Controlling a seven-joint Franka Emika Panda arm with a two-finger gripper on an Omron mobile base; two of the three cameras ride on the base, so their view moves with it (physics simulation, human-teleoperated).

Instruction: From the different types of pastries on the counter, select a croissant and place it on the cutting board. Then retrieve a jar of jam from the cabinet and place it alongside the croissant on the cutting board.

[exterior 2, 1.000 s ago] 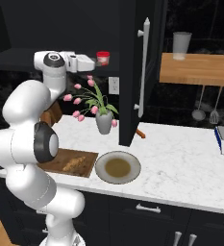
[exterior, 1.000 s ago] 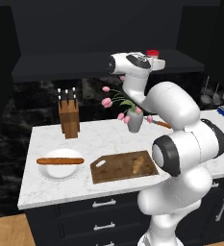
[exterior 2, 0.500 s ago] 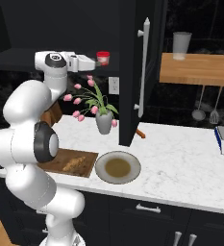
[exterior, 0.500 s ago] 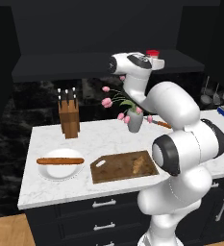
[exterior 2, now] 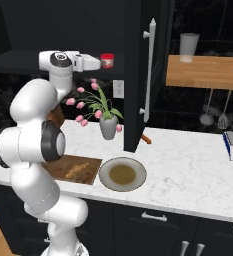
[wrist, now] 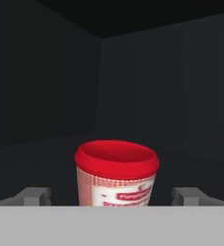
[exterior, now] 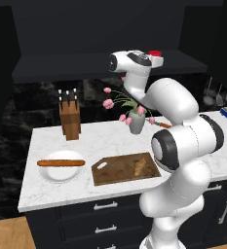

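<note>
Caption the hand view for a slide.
Open gripper reaches into the dark cabinet, its fingertips flanking the red-lidded jar of jam.

Dim, soft, shadowy rendered light

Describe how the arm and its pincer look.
The arm is glossy white, built of bulbous rounded segments with dark grey rings at the joints. No cables show. The pincer ends in two small, blocky grey fingers.
</note>
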